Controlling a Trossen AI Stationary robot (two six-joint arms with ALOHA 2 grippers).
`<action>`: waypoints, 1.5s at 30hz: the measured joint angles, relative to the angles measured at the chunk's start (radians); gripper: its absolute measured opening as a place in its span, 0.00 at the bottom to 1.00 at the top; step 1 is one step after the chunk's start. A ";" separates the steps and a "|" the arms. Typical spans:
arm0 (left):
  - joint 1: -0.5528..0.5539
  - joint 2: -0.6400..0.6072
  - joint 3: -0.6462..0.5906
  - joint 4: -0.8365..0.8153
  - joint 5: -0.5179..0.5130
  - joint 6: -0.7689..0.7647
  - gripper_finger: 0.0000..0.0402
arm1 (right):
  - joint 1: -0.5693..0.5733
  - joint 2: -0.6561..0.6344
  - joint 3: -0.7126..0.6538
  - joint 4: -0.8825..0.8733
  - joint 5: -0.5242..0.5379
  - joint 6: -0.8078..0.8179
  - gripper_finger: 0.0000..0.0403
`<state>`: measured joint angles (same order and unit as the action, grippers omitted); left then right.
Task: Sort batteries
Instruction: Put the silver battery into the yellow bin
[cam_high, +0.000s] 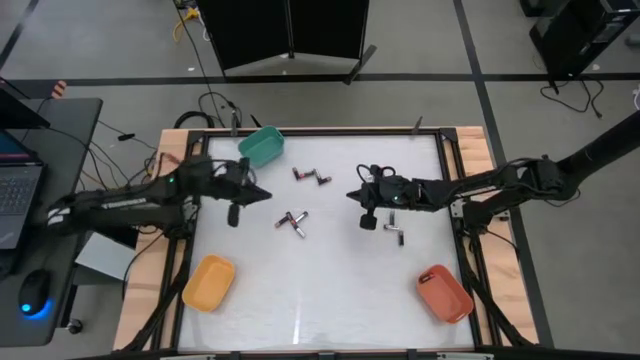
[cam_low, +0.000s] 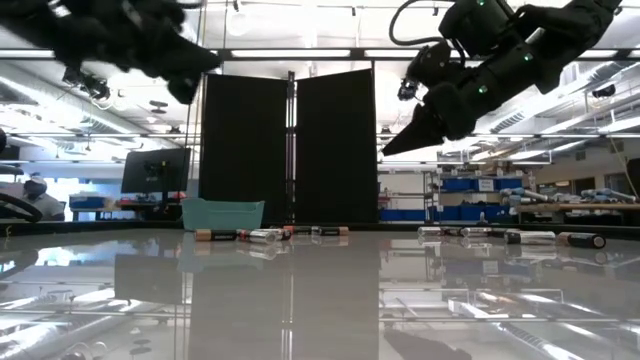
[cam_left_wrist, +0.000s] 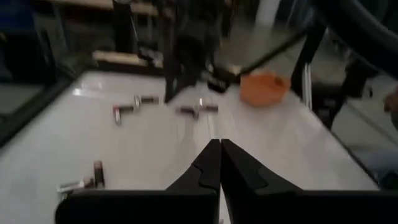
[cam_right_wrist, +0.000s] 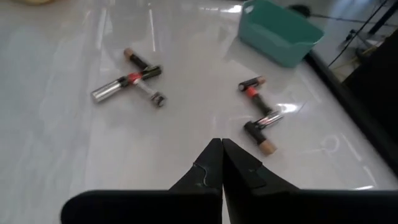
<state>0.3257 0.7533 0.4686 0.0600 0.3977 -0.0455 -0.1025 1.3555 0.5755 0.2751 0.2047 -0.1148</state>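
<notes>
High view: left gripper (cam_high: 264, 195) & right gripper (cam_high: 352, 194) face each other above table centre, fingers pinched together, empty. Batteries (cam_high: 292, 222) lie at 6 o'clock between them, more at 12.

Surface (cam_high: 330, 290): glossy white top inside a wooden frame, holding three bins and loose batteries.
Teal bin (cam_high: 262, 146): at the far edge, just beyond the left end effector (cam_high: 262, 194).
Yellow bin (cam_high: 208, 282): near corner on the left arm's side, well apart from that end effector.
Orange-red bin (cam_high: 443, 292): near corner on the right arm's side, well apart from the right end effector (cam_high: 352, 194).
Far battery cluster (cam_high: 311, 177): between the two end effectors, slightly beyond them.
Crossed battery cluster (cam_high: 293, 221): between the end effectors, on their near side.
Right-hand batteries (cam_high: 396, 232): just behind the right end effector's tip, beside its wrist.
</notes>
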 joint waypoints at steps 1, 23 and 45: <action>0.000 0.036 0.032 -0.046 0.003 0.021 0.04 | -0.010 -0.010 0.000 -0.002 0.000 -0.006 0.02; -0.254 0.668 0.458 -0.470 -0.158 0.356 0.21 | -0.053 -0.067 0.000 -0.114 0.003 0.008 0.03; -0.287 1.037 0.616 -0.530 -0.205 0.483 0.34 | -0.050 -0.067 0.000 -0.139 -0.016 0.010 0.03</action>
<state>0.0391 1.7906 1.0846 -0.4696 0.1928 0.4375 -0.1520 1.2888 0.5755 0.1361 0.1890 -0.1047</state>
